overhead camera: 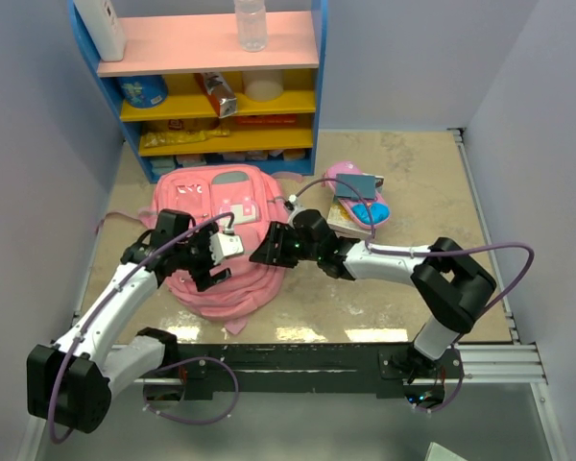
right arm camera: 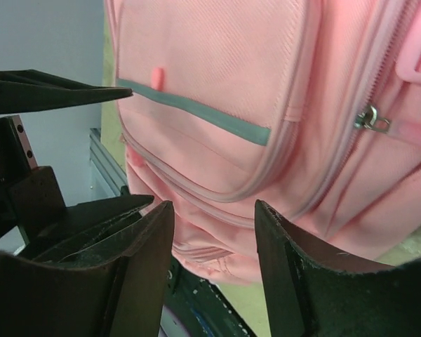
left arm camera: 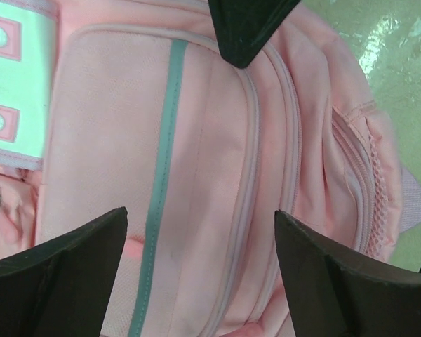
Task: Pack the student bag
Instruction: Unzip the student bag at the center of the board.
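Top view: the soft pink fabric student bag [overhead camera: 211,197] lies rumpled at centre-left. Left wrist: the left gripper [left arm camera: 200,217] is spread wide over a woven pocket [left arm camera: 196,140] with a grey stripe [left arm camera: 165,140]. Right wrist: the right gripper [right arm camera: 214,207] is parted and empty, near curved zip piping [right arm camera: 266,168].

Bright, even overhead light, white glare on the table [overhead camera: 298,333] (near its front edge), wrist views slightly soft.

Marbled table [overhead camera: 432,182], student bag [overhead camera: 197,197], small item pile [overhead camera: 357,204], shelf unit [overhead camera: 221,96]
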Controlling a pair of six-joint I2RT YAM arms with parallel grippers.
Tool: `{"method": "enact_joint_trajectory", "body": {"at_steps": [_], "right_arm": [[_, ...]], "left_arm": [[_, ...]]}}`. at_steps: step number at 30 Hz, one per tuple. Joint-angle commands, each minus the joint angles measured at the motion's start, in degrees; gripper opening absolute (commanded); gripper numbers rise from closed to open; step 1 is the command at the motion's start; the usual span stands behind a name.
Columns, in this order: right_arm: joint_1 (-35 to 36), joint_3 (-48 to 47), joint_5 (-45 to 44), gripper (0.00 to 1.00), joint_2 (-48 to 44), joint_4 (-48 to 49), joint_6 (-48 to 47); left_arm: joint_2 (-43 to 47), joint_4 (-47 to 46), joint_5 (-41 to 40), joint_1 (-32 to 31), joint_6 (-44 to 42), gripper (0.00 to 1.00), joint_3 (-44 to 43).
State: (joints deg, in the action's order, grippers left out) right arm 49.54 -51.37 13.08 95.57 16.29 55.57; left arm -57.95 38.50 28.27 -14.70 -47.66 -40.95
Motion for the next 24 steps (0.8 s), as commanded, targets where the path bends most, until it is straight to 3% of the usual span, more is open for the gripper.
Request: {"method": "enact_joint_trajectory", "body": {"at_steps": [1, 7, 10, 24], "right_arm": [[0.3, 1.7, 1.2, 0.52, -2.2, 1.8, 1.7], [0.5, 3.7, 1.3, 0.47, -2.1, 2.3, 1.1], [0.7, 4.4, 1.3, 0.46, -1.4, 2.4, 0.8], [2.4, 5.9, -1.9, 0.39, 5.2, 1.3, -2.8]], "left_arm": [[1.7, -2.1, -3.0, -2.3, -2.1, 0.90, 3.6], [1.2, -9.1, -8.1, -3.1, -1.2, 0.89, 6.5], [0.7, -12.4, -11.0, -3.1, -1.0, 0.83, 6.1], [-1.7, -16.3, -13.0, -3.1, 0.4, 0.44, 4.0]]}}
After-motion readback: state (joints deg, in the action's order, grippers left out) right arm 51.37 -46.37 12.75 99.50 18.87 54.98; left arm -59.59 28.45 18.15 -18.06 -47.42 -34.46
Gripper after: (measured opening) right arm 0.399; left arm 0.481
